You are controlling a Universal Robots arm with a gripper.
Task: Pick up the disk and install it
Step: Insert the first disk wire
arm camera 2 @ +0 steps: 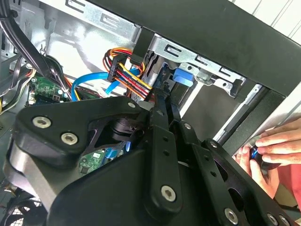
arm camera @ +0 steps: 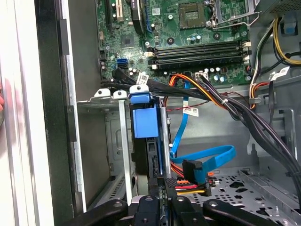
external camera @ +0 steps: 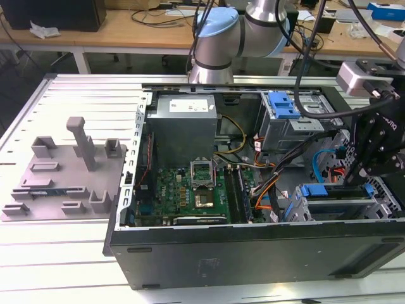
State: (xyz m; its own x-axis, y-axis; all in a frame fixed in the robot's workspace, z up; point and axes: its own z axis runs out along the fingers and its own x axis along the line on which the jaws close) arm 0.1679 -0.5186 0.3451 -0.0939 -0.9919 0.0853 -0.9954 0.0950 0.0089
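Observation:
The disk (external camera: pixel 335 193) stands on edge in a slot of the metal drive cage (external camera: pixel 380 209), at the near corner of the open computer case on the exterior view's right. Its blue carrier tab (arm camera: pixel 145 120) shows between the cage's rails, also seen as the blue tab (arm camera 2: pixel 182 77) in the second wrist view. My black gripper (external camera: pixel 361 180) hangs right over it. Its fingers (arm camera: pixel 155 195) are drawn close together on the disk's edge, and the gripper (arm camera 2: pixel 162 101) pinches there beside the power cables.
Orange, black and blue cables (arm camera: pixel 202 160) crowd the space beside the cage. The motherboard (external camera: pixel 190 190) lies mid-case, and a second cage with a blue bracket (external camera: pixel 283 104) stands at the back. A person's hand (arm camera 2: pixel 273 146) rests outside the case wall. A grey fixture (external camera: pixel 63 171) lies on the table.

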